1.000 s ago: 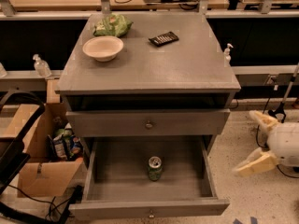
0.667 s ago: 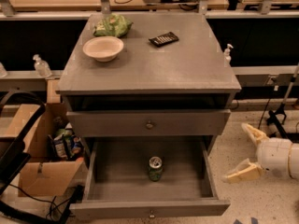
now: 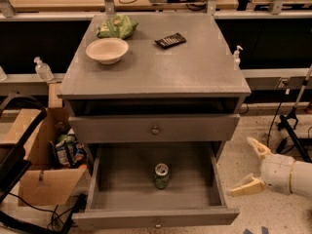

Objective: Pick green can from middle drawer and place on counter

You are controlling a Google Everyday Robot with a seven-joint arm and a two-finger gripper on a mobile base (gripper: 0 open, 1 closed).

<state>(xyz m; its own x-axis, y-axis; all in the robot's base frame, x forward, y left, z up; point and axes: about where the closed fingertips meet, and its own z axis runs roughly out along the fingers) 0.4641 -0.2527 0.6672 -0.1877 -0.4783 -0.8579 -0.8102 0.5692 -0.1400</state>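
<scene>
**A:** Where's the tool?

**B:** The tool [image 3: 251,167] is low on the right of the cabinet, over the floor and outside the open drawer [image 3: 217,177]. Its fingers [image 3: 258,148] are spread wide with nothing between them. One points up and left, the other down and left.

**A:** Green can?

**B:** The green can [image 3: 161,175] stands upright on the drawer floor, about mid-width, silver top up. It touches no wall. It's well apart from the tool, with the drawer's right wall between them.

**A:** Drawer state?

**B:** Pulled out toward the camera, inside fully in view. Low front panel with a round knob [image 3: 157,224] at its centre. The upper drawer [image 3: 195,128] above it is shut and has its own knob.

**A:** What's on the desk?

**B:** On the desk [image 3: 185,74], a cream bowl [image 3: 107,50] sits back left. A green snack bag [image 3: 117,27] is just behind it. A dark flat slab [image 3: 170,40] lies back centre, apart from both.

**A:** Anything nearby?

**B:** A pump bottle [image 3: 237,55] is at the desk's right edge; can't tell if it stands on the desk or behind it. A cardboard box [image 3: 44,179] sits on the floor to the left of the cabinet.
</scene>
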